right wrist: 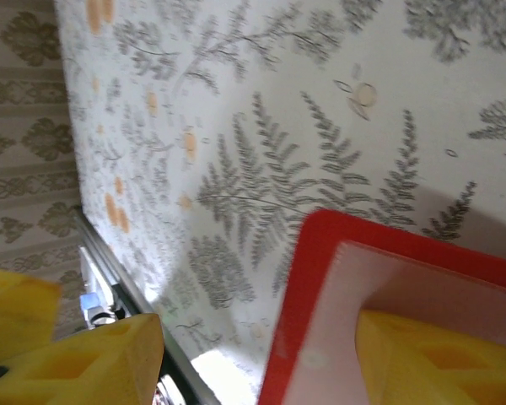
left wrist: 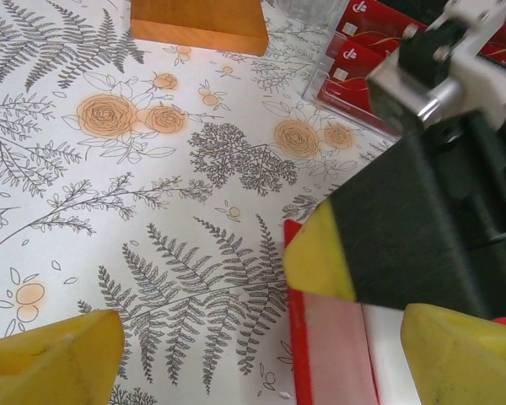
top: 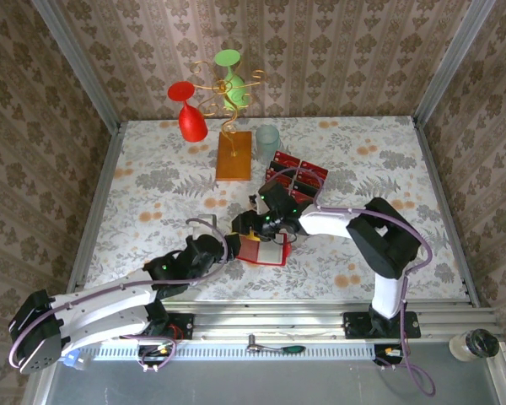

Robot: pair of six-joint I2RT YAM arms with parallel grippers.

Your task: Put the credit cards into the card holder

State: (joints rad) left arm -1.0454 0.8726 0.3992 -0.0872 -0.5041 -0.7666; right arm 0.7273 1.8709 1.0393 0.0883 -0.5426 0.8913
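The card holder [top: 272, 252] lies open on the flowered table, red-bordered with a pale inside [left wrist: 341, 350] [right wrist: 320, 261]. My left gripper [top: 233, 245] [left wrist: 261, 337] is open and straddles the holder's left edge, with one finger over the table and one over the pale inside. My right gripper [top: 251, 226] [right wrist: 257, 337] is open too. One of its fingers [right wrist: 430, 363] is over the pale inside and the other is off the holder. Its yellow finger [left wrist: 320, 257] sits at the holder's far corner. Several red credit cards [top: 297, 173] [left wrist: 363, 51] stand in a clear tiered stand behind.
An orange wooden block [top: 234, 155] [left wrist: 198, 21] carries a gold wire stand with a red glass [top: 190, 114] and a green glass [top: 233, 80]. A pale green cup [top: 267, 140] stands beside it. The metal rail [top: 278, 316] runs along the table's near edge.
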